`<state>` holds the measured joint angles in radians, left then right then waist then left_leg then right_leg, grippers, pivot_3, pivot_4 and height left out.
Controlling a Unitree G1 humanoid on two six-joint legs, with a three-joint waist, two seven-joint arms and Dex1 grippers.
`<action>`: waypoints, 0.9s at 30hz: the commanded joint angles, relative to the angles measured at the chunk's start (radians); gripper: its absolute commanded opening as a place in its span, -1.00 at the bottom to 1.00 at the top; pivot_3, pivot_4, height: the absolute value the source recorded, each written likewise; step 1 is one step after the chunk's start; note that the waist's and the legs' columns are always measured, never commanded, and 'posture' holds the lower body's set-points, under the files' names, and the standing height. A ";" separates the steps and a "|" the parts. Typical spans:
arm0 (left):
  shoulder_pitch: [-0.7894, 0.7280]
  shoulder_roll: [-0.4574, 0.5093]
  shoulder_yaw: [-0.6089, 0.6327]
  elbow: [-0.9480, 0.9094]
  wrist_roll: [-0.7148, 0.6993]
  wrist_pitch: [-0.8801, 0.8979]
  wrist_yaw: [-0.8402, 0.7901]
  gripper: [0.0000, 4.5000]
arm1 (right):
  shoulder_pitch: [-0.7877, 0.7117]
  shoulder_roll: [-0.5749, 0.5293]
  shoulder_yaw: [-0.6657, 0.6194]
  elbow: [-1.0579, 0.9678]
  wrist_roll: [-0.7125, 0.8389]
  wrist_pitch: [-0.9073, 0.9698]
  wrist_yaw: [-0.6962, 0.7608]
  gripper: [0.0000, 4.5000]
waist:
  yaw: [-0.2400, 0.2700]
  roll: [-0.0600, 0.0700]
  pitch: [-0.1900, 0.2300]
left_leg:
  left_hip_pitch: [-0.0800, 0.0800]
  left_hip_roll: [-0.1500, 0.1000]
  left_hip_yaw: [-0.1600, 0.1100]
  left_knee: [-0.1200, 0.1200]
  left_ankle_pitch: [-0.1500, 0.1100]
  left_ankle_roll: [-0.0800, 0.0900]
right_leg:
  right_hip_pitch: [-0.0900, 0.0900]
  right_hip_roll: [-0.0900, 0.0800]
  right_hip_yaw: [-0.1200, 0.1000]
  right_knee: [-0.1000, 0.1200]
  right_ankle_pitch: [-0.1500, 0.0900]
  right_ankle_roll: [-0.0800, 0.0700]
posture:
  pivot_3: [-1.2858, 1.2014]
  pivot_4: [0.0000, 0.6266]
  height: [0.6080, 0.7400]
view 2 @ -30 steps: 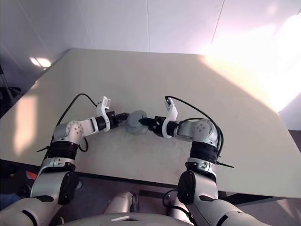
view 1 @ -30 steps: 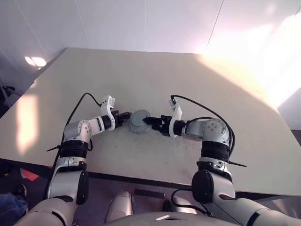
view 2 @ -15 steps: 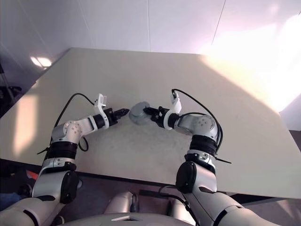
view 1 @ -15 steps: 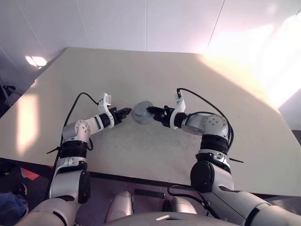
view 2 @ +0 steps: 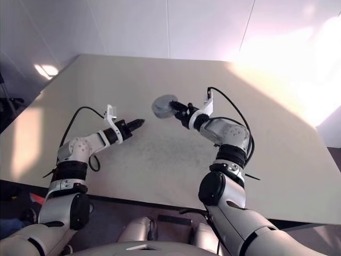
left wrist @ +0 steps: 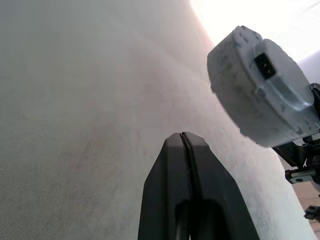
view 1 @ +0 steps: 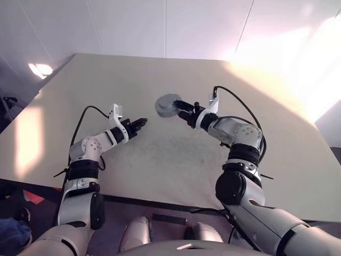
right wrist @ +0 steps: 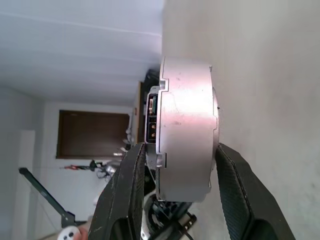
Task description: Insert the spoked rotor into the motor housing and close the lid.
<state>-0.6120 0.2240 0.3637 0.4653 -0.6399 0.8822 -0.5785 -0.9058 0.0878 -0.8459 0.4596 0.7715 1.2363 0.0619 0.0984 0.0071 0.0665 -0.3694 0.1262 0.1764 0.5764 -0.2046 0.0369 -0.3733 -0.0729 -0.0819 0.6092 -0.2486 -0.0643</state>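
Beige counter (view 1: 160,170) is bare; motor housing (view 1: 167,105) is held above it, pinched across its flat faces by right hand (right wrist: 176,175). Left hand (left wrist: 183,142) is closed, empty, nearby. Housing judged rigid, weighty, smooth metal; rim grip advised.

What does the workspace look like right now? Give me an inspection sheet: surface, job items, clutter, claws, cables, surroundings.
Surface: beige table, bare around the arms; strong glare at its far right corner.
Job's things: motor housing, grey and round, held in the air above the table, connector side toward the left wrist camera; whether rotor and lid are fitted cannot be told.
Clutter: nothing seen.
Claws: right claw clamped across the housing's flat faces; left claw shut, holding nothing, apart from the housing.
Cables: a black cable loops over each forearm, left, right; neither touches the housing.
Surroundings: pale wall panels behind the table.
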 commanded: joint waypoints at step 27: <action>-0.059 -0.081 0.332 0.126 -0.463 0.168 0.143 0.99 | -0.079 -0.004 0.083 0.002 0.296 0.013 -0.159 -0.12 | 0.004 -0.001 0.001 | -0.011 0.001 0.000 0.006 0.000 0.003 | -0.013 0.000 -0.001 0.009 0.002 0.003 | 0.03 -1.00 1.00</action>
<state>-0.6420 0.1437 0.6889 0.5810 -1.0689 1.0368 -0.4318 -0.9627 0.0795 -0.7808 0.5264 0.9958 1.2358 -0.1133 0.1020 0.0060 0.0671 -0.3801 0.1270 0.1765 0.5828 -0.2046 0.0398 -0.3862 -0.0731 -0.0826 0.6184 -0.2464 -0.0611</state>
